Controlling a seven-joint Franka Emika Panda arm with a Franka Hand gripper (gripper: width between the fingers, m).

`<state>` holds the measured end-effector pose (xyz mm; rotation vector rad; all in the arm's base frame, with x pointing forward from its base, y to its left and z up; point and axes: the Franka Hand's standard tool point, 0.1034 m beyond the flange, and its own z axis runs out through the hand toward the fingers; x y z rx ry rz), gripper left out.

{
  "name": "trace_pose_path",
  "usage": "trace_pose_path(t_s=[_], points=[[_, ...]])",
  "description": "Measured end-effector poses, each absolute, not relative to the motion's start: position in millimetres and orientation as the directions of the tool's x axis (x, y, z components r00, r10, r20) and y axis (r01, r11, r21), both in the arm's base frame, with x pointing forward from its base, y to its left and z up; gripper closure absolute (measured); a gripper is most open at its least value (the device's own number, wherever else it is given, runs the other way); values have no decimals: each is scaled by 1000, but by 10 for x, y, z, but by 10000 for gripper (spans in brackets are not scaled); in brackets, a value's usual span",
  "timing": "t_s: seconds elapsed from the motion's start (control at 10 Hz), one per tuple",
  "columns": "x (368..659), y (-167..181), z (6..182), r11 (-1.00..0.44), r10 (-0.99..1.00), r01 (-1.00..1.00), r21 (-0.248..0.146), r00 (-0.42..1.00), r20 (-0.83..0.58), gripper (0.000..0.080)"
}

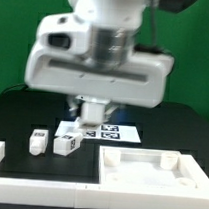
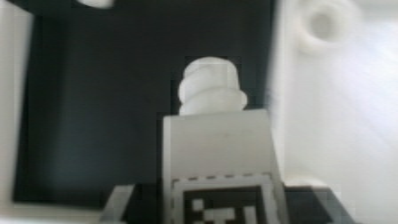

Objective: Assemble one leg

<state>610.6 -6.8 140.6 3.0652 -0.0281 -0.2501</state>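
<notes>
Starting on the exterior view's left of the marker board (image 1: 119,132), one loose leg (image 1: 37,140) and a second loose leg (image 1: 65,143) are seen lying on the black desk (image 1: 22,115), close together but apart. They are judged to be spares for later steps. Over the bare desk in front of the marker board the hand (image 1: 91,116) is hung low. In the wrist view the held leg (image 2: 217,150) is gripped at its tagged end with the hand closed narrowly on it. The finger pads are mostly cut off by the frame, so the grip is judged, not clearly seen. The threaded peg (image 2: 212,85) is exposed and pointed away from the hand, likely so that it can be fed into a socket. On the exterior view's right of the marker board, the white tray-like part (image 1: 149,167) is laid open side up, apart from the held leg. Insertion is not yet done.
</notes>
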Motion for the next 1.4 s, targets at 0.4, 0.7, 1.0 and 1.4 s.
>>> trace_pose_path(t_s=[0.4,0.7,1.0,1.4], points=[[6117,236,1490,-999,-25,-31,43,991,128,518],[6213,509,1473,-999,-48,-52,0,932,359,518],[6169,883,1380,-998,-64,-39,-56,816,575,518],[6194,893,1190,-999,-36,-23,-29,781,623,518]])
